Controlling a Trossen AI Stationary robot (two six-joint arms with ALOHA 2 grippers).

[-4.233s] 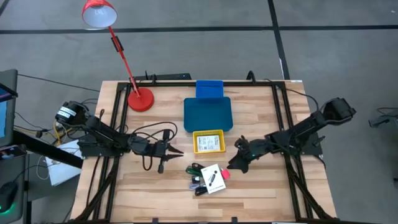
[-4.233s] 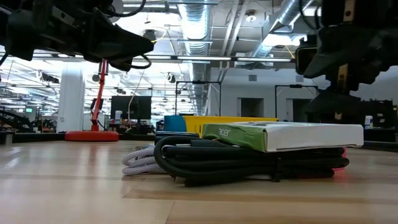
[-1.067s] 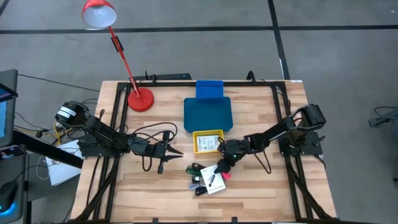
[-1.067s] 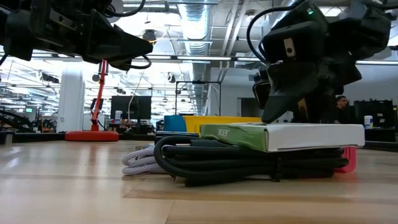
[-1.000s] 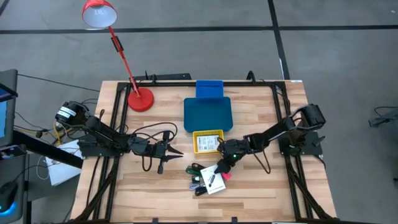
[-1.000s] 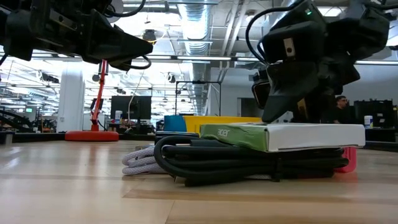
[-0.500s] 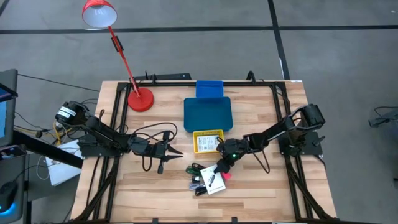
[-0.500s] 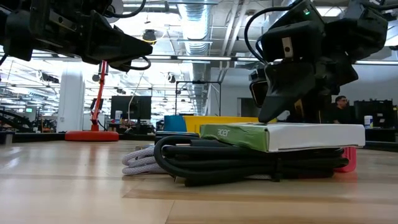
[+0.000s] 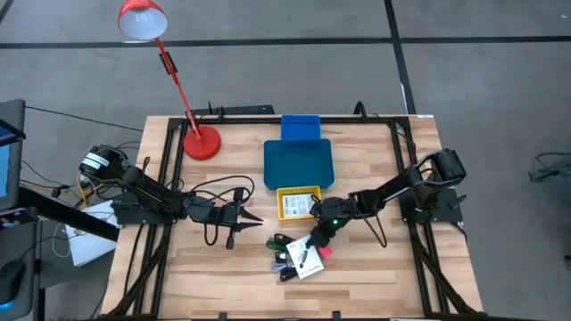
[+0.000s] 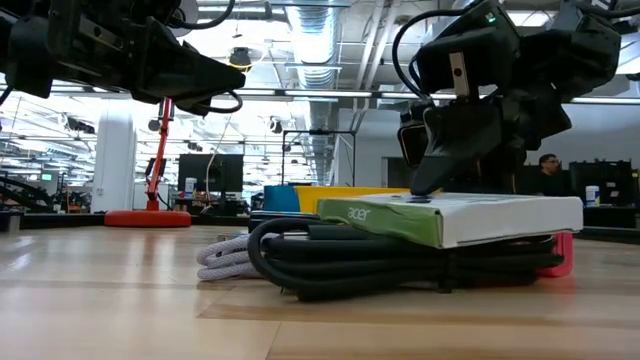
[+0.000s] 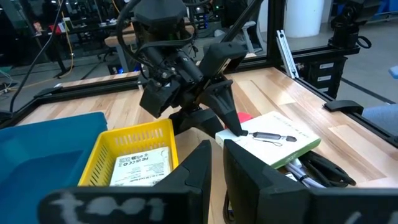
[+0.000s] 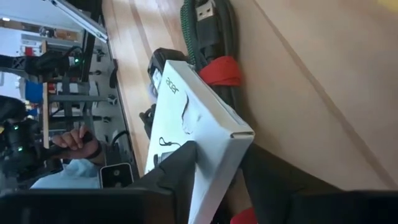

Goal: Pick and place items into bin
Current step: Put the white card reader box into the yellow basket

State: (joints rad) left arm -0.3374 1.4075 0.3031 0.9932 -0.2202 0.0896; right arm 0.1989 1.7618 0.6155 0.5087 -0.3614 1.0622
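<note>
Right now the right gripper (image 9: 314,239) is bearing down on the pile of items, its two fingers (image 12: 180,165) straddling the corner of a flat white "acer" box (image 12: 189,134) with green sides; the jaws are partway apart, one finger on each side of the box's end, and whether they are already pinching it cannot be told. In the low view the box (image 10: 470,215) is sitting slightly tilted on top of a coil of black cable (image 10: 340,262), directly beneath the gripper. Just beside the fingertips a pink-red piece (image 9: 323,251) is peeking out from under the box, and a green-and-black cable (image 9: 278,241) is lying at the far side of the pile from the gripper. Behind the gripper, close by, a yellow bin (image 9: 297,203) is holding a white printed card (image 11: 142,165), with a blue tray (image 9: 298,163) beyond it. Well apart from the pile, the left gripper (image 9: 252,217) is hanging over the table with its fingers together, holding nothing.
</note>
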